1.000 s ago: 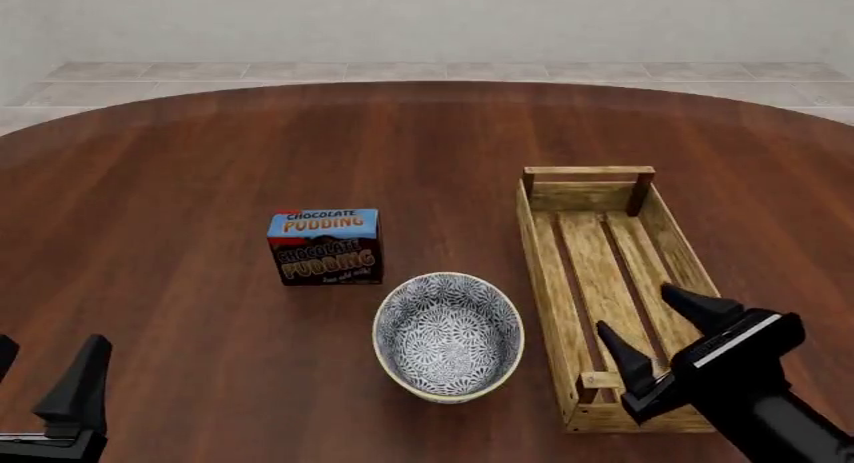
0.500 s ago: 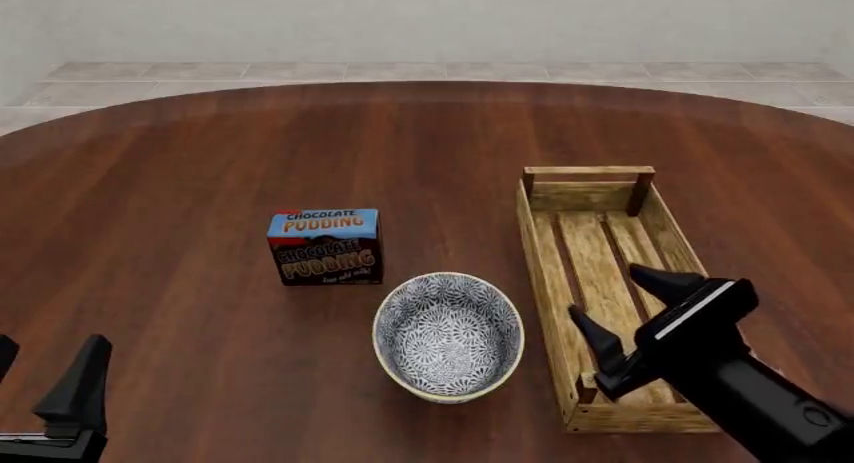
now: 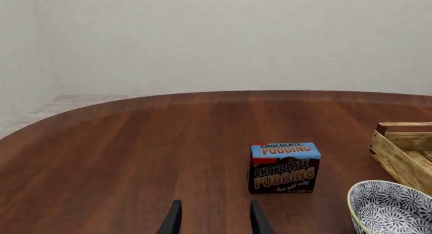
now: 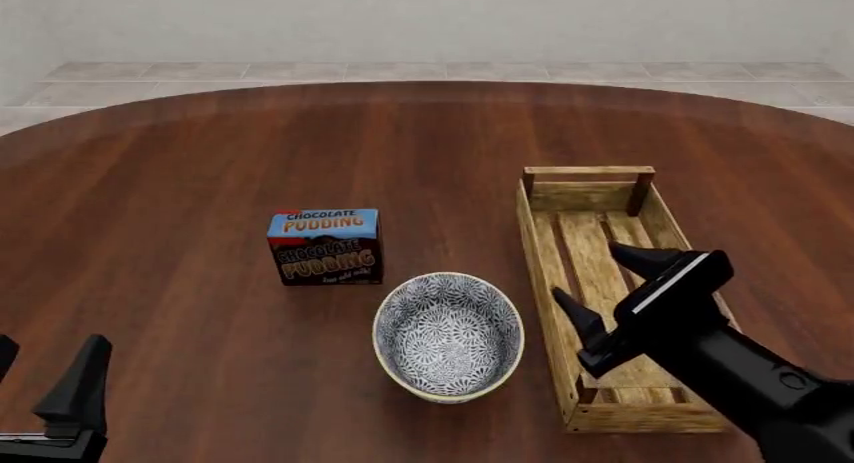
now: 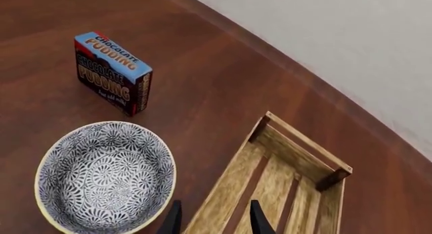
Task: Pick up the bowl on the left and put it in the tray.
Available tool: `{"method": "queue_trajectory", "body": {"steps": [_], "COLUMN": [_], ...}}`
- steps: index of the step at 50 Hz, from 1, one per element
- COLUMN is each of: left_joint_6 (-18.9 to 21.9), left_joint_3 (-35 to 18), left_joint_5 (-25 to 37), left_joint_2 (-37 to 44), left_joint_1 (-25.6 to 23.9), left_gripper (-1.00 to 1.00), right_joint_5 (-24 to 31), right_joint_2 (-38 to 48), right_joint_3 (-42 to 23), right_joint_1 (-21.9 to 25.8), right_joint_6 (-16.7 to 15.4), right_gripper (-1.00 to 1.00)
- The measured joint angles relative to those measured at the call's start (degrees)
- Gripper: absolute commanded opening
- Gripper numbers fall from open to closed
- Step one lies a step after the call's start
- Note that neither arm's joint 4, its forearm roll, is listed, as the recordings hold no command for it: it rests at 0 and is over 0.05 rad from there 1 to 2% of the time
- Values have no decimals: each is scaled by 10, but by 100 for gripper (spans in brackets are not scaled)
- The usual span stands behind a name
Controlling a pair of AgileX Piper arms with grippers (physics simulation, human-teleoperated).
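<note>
The bowl, cream-rimmed with a blue-grey floral inside, sits on the table just left of the tray, a long light-wood slatted crate. My right gripper hangs open above the tray's near half, right of the bowl, holding nothing. In the right wrist view its gripper is over the tray's left wall, with the bowl beside it. My left gripper stands open at the near left corner, far from the bowl. The left wrist view shows that gripper empty, with the bowl and the tray off to one side.
A chocolate pudding box stands upright behind and left of the bowl, a short gap from it; it also shows as the box and the box in the wrist views. The round wooden table stretches far back and left.
My right gripper has moved forward and to the left over the tray, nearer the bowl, staying open. The left arm, bowl, box and tray have not moved.
</note>
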Motion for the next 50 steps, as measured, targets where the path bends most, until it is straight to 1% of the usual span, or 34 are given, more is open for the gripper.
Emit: {"method": "queue_trajectory", "body": {"steps": [29,50], "left_joint_6": [0,0], "left_joint_3": [0,0], "left_joint_5": [0,0], "left_joint_2": [0,0], "left_joint_1": [0,0], "left_gripper": [100,100], "right_joint_5": [28,33], "right_joint_2": [56,85], "right_joint_3": [-63,-86], "right_joint_1": [24,37], "right_joint_6": [2,-10], "right_gripper": [100,100]}}
